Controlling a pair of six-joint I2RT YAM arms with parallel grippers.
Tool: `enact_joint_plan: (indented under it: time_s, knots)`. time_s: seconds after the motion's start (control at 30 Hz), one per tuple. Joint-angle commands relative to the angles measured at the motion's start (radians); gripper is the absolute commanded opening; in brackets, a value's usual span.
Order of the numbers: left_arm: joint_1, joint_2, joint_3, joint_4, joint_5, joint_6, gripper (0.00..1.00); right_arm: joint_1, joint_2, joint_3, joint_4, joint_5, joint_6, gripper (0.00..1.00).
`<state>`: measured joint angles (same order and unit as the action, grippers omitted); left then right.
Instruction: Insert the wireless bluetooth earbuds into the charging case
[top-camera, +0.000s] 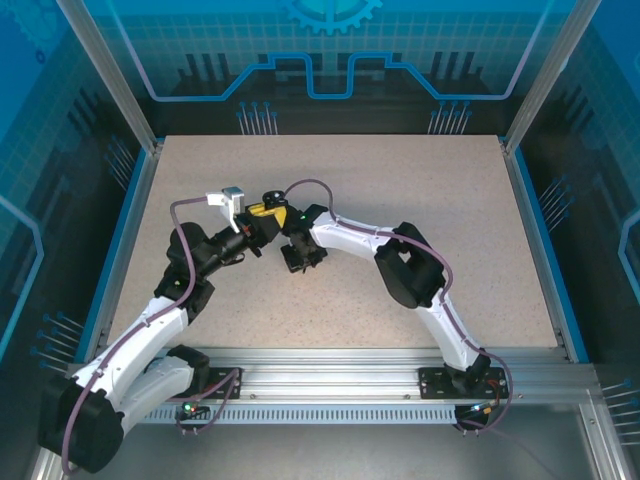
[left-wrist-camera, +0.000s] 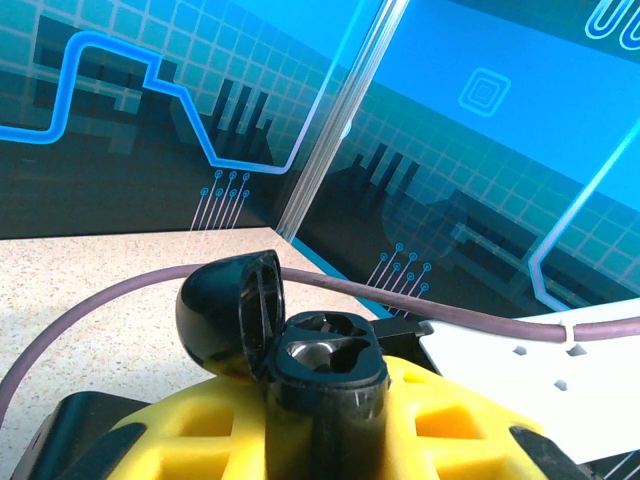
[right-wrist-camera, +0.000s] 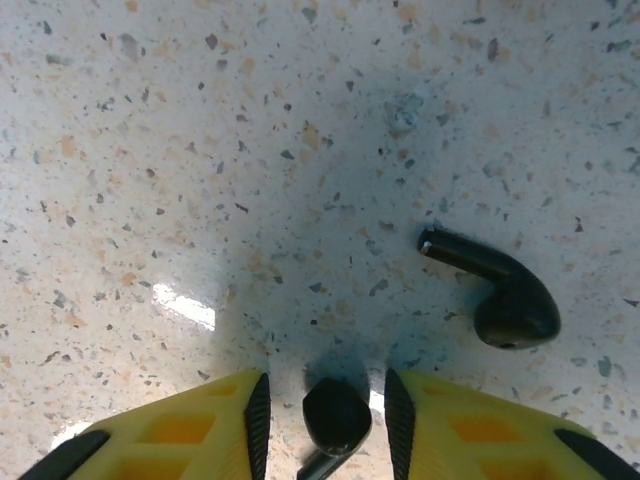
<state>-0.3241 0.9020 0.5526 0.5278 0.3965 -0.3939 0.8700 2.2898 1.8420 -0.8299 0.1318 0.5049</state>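
Observation:
My left gripper (left-wrist-camera: 325, 405) is shut on the black charging case (left-wrist-camera: 322, 352) and holds it upright above the table. The case's lid (left-wrist-camera: 222, 308) is flipped open to the left, and both moulded wells are empty. From above, the case (top-camera: 272, 197) sits just past the yellow left gripper (top-camera: 260, 215). My right gripper (top-camera: 301, 262) points down at the table close beside it. In the right wrist view, one black earbud (right-wrist-camera: 337, 415) lies between the open right gripper (right-wrist-camera: 328, 402) fingers, with a gap on each side. A second black earbud (right-wrist-camera: 500, 290) lies on the table further right.
A purple cable (left-wrist-camera: 450, 308) runs just behind the case, over a white bracket (left-wrist-camera: 520, 368). The speckled table (top-camera: 430, 190) has a blue rim and blue walls around it. Both arms meet near the table's middle left.

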Motion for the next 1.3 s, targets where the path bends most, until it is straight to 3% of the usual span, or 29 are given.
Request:
enact_joint_plan:
  time_s: [0.0,0.23,0.57,0.9,1.27]
  knots:
    - [0.009,-0.018,-0.019,0.018,0.002,0.001,0.07,0.017,0.031,0.031,-0.061,0.027,-0.006,0.37]
    - [0.01,-0.02,-0.019,0.017,-0.005,0.0,0.07,0.023,0.068,0.051,-0.095,0.055,-0.009,0.33]
    - [0.009,-0.019,-0.019,0.015,-0.004,0.001,0.07,0.009,0.042,-0.009,-0.034,0.059,0.015,0.19]
    - [0.01,-0.008,-0.017,0.02,-0.001,-0.011,0.07,-0.048,-0.193,-0.261,0.18,0.051,0.047,0.16]
    - [0.008,0.058,-0.005,0.021,0.035,-0.035,0.07,-0.133,-0.554,-0.585,0.442,0.061,0.036,0.13]
